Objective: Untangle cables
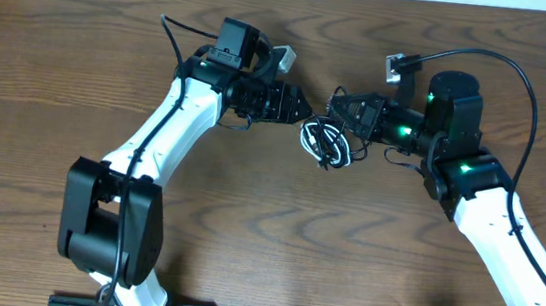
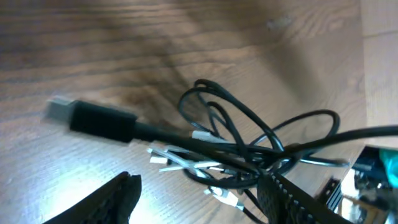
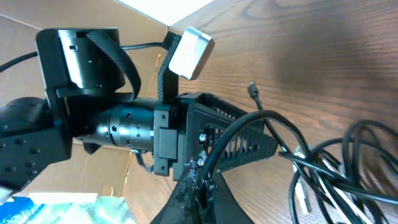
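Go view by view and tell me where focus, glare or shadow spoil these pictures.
Overhead: sharp, evenly lit, though the tangle of thin black and white cables is tiny. Left wrist: soft throughout, the black rectangular plug smeared, glare on the brown wooden table. Right wrist: thin black cable at the near jaws blurs; white background top blown out.

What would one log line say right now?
left pincer: open, at bundle | right pincer: shut on black cable | white cable: tangled inside
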Tool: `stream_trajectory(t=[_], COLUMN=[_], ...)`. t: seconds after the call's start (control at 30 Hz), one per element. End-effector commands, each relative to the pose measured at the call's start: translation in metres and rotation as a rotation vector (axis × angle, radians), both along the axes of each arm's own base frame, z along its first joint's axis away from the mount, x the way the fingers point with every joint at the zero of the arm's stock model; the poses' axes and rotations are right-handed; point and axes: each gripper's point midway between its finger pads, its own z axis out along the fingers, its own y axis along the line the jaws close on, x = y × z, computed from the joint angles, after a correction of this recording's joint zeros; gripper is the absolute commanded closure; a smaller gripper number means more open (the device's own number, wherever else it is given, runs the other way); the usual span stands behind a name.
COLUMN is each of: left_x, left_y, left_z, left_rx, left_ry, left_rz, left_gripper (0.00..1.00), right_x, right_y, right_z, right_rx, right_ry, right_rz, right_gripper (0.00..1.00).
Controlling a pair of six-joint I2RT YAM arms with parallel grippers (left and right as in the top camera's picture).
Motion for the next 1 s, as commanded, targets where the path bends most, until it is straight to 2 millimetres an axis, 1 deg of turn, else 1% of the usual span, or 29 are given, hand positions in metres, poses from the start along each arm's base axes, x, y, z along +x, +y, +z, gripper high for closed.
stream_trajectory(t=[0.0, 0.13, 0.23, 0.43, 0.6, 0.67, 0.77, 0.83, 0.87, 0.9, 0.93, 0.97], left_x=[-0.005, -0.013, -0.015, -0.015, -0.021, -0.020, -0.015, -0.012, -0.012, -0.013, -0.015, -0.016], left_y=[-0.010, -0.019, -0.021, -0.023, -0.035, -0.039, -0.043, -0.045, -0.045, -0.046, -0.047, -0.049], left_z=[0.009, 0.017, 0.017, -0.002, -0.018, -0.023, -0.022, -0.020, -0.019, -0.018, -0.017, -0.016], left_rx=[-0.049, -0.113, -0.124, -0.111, -0.120, -0.121, -0.126, -0.130, -0.135, -0.145, -0.155, -0.162], left_ry=[-0.095, -0.167, -0.199, -0.203, -0.205, -0.219, -0.253, -0.272, -0.274, -0.273, -0.271, -0.268], left_rz=[-0.133, -0.253, -0.295, -0.340, -0.408, -0.422, -0.428, -0.429, -0.431, -0.434, -0.437, -0.442], left_gripper=[0.38, 0.40, 0.40, 0.41, 0.44, 0.46, 0.48, 0.51, 0.55, 0.61, 0.74, 0.80], right_x=[-0.001, -0.001, -0.002, -0.003, -0.004, -0.004, -0.005, -0.005, -0.005, -0.005, -0.005, -0.005], right_y=[-0.002, -0.003, -0.003, -0.002, -0.002, -0.002, -0.002, -0.002, -0.002, -0.002, -0.002, -0.002], right_z=[0.010, 0.008, 0.007, 0.008, 0.008, 0.007, 0.006, 0.005, 0.005, 0.005, 0.005, 0.005], right_rx=[0.018, 0.013, 0.012, 0.018, 0.018, 0.017, 0.016, 0.015, 0.015, 0.015, 0.015, 0.015], right_ry=[-0.016, -0.005, -0.001, 0.001, 0.003, 0.007, 0.011, 0.015, 0.015, 0.015, 0.015, 0.015], right_rz=[0.014, 0.014, 0.014, 0.024, 0.027, 0.027, 0.027, 0.026, 0.027, 0.026, 0.026, 0.026], right_gripper=[0.99, 0.99, 0.99, 0.99, 0.99, 0.99, 0.99, 0.99, 0.99, 0.99, 0.99, 0.99])
